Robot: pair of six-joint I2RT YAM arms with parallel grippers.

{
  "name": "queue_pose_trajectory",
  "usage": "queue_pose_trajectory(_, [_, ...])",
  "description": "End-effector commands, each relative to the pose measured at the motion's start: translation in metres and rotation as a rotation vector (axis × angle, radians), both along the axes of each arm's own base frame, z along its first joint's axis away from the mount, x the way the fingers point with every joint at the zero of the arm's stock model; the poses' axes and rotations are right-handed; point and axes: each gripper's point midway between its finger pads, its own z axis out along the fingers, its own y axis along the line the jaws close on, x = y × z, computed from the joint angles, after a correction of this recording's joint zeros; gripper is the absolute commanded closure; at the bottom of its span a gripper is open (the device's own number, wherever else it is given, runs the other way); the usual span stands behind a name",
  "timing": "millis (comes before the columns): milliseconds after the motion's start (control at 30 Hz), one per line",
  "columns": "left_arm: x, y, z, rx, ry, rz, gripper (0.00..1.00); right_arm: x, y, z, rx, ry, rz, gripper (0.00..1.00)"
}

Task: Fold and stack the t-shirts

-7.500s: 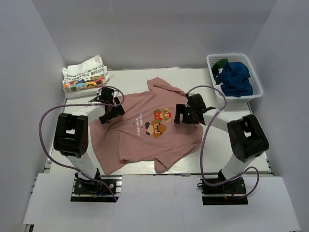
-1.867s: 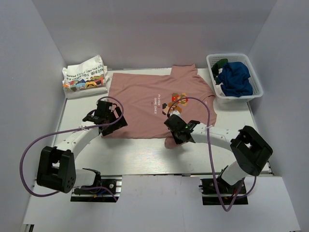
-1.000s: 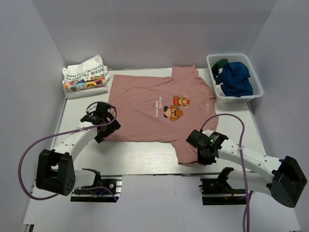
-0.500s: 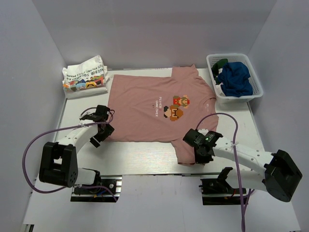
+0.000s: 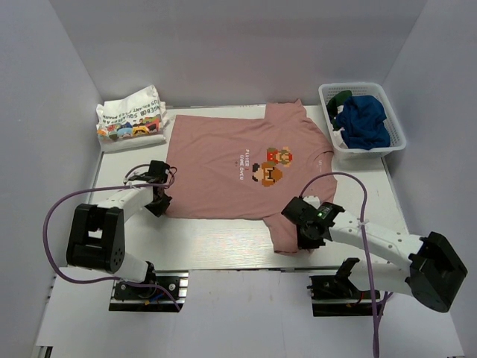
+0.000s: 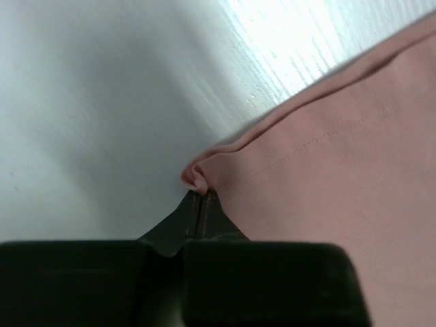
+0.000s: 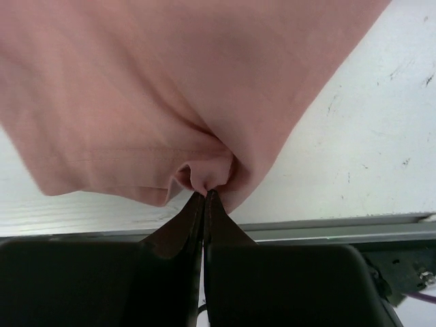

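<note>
Left gripper point(image 6: 202, 195): fingertips pressed together on a small pucker of hemmed edge, clamped on the near-left corner of the pink t-shirt point(image 5: 223, 168). Cloth runs away from the tips to the right; bare white table point(image 5: 216, 239) to the left. Right gripper point(image 7: 206, 195): also clenched, pinching a fold of the same shirt at its near-right flap, just inside a stitched hem, close to the table's near edge. From above, the two grippers sit at the shirt's two near corners, the left one point(image 5: 159, 201) low against the table, the right one point(image 5: 307, 233) at the flap that sticks out toward the arm bases. Shirt lies spread flat, pixel print up, mid-table, reaching the far edge. Far-left corner: folded white t-shirt point(image 5: 130, 119) with colourful print, apart from the pink one. Far right: white basket point(image 5: 397, 142) holding a crumpled navy t-shirt point(image 5: 365, 121) and a bit of green t-shirt point(image 5: 341, 97).
</note>
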Motion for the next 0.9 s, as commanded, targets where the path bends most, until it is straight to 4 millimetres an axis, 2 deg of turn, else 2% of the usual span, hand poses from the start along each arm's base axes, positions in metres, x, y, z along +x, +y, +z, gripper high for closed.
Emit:
queue_pose_trajectory(0, [-0.005, 0.003, -0.01, 0.003, 0.017, 0.004, 1.0, 0.014, 0.013, 0.015, 0.077, -0.083, -0.008, 1.0])
queue_pose_trajectory(167, [0.004, 0.0, 0.0, -0.008, -0.014, -0.015, 1.0, 0.036, 0.021, 0.042, 0.119, -0.197, -0.003, 1.0])
queue_pose_trajectory(267, [0.015, -0.001, 0.018, -0.014, -0.072, -0.024, 1.0, 0.052, 0.03, 0.061, 0.153, -0.273, 0.002, 1.0])
queue_pose_trajectory(300, [0.02, -0.002, 0.025, -0.013, -0.093, -0.033, 1.0, 0.061, 0.035, 0.074, 0.177, -0.307, -0.008, 1.0])
queue_pose_trajectory(400, [0.033, -0.005, 0.04, -0.023, -0.137, -0.056, 1.0, 0.082, 0.038, 0.093, 0.168, -0.377, -0.001, 1.0])
queue_pose_trajectory(467, [0.045, -0.007, 0.052, -0.027, -0.175, -0.056, 1.0, 0.092, 0.04, 0.098, 0.163, -0.394, -0.004, 1.0])
queue_pose_trajectory(533, [0.046, -0.005, 0.052, -0.014, -0.147, -0.052, 1.0, 0.108, 0.041, 0.109, 0.158, -0.421, -0.012, 1.0])
queue_pose_trajectory(567, [0.053, -0.006, 0.059, -0.015, -0.159, -0.052, 1.0, 0.119, 0.043, 0.113, 0.158, -0.434, -0.026, 1.0])
queue_pose_trajectory(700, [0.067, -0.003, 0.062, -0.004, -0.159, -0.038, 1.0, 0.148, 0.042, 0.122, 0.143, -0.447, -0.033, 1.0])
queue_pose_trajectory(833, [0.078, -0.001, 0.063, 0.003, -0.131, -0.036, 1.0, 0.186, 0.035, 0.132, 0.138, -0.485, -0.055, 1.0])
queue_pose_trajectory(867, [0.089, 0.002, 0.07, 0.001, -0.152, -0.023, 1.0, 0.193, 0.035, 0.139, 0.147, -0.502, -0.06, 1.0])
